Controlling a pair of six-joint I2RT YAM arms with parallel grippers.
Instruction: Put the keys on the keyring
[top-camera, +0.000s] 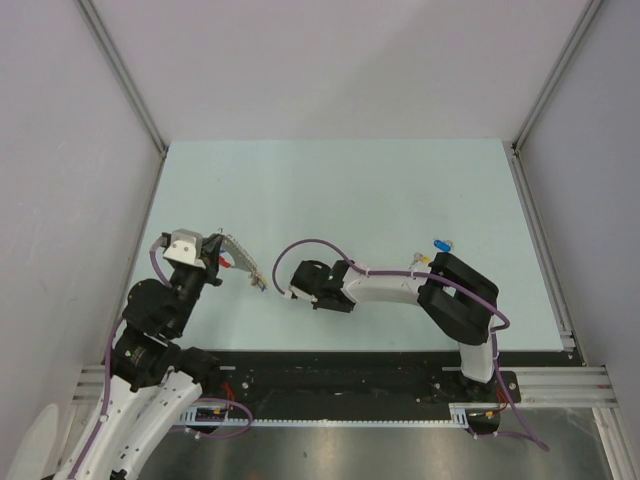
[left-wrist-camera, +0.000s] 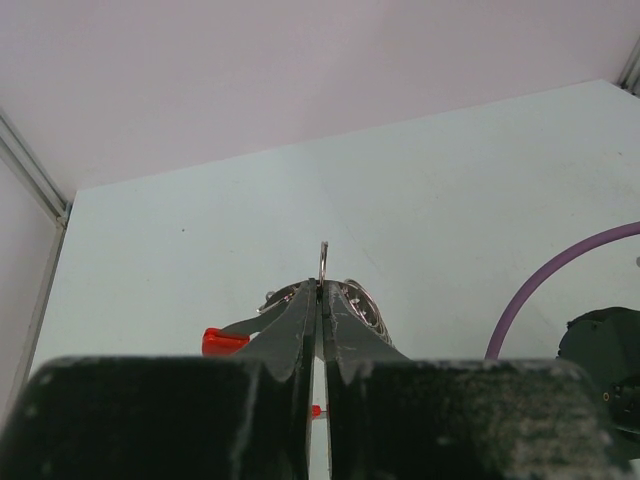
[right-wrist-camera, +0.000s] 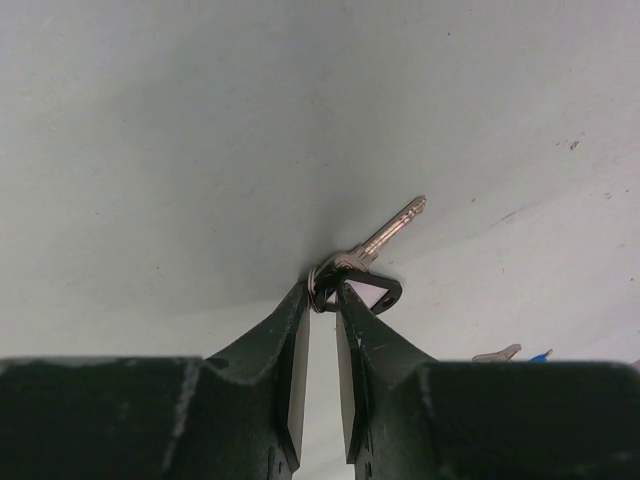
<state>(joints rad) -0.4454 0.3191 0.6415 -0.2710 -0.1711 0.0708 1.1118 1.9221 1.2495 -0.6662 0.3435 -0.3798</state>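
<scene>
Two arms meet low on the left of the tabletop (top-camera: 330, 190) in the top view. The left claw (top-camera: 220, 264) holds the keyring (top-camera: 243, 257), its grey loop sticking out to the right. The right claw (top-camera: 288, 291) comes in just beside the dangling end. It's way too small here to tell what's between the right fingers. A blue tag with a whitish end (top-camera: 441, 244) and a yellowish tag (top-camera: 420, 258) lie by the right arm's elbow. There's loads of bare tabletop toward the far wall, and rails run down both sides.

Left wrist view: the left claw (left-wrist-camera: 322, 290) is pinched together on the thin keyring (left-wrist-camera: 323, 258), which pokes up edge-on. The red section (left-wrist-camera: 222, 341) peeks out on the left, and most of the loop hides behind the fingers. Open surface ahead right up to the wall.

Right wrist view: the right claw (right-wrist-camera: 322, 290) is closing on the black-tagged key (right-wrist-camera: 392, 230) at its head, blade pointing up and right. Can't tell if it touches the tabletop. The black tag is partly hidden by a finger. Another key tip (right-wrist-camera: 497, 352) and a blue sliver are cut off by the claw body.
</scene>
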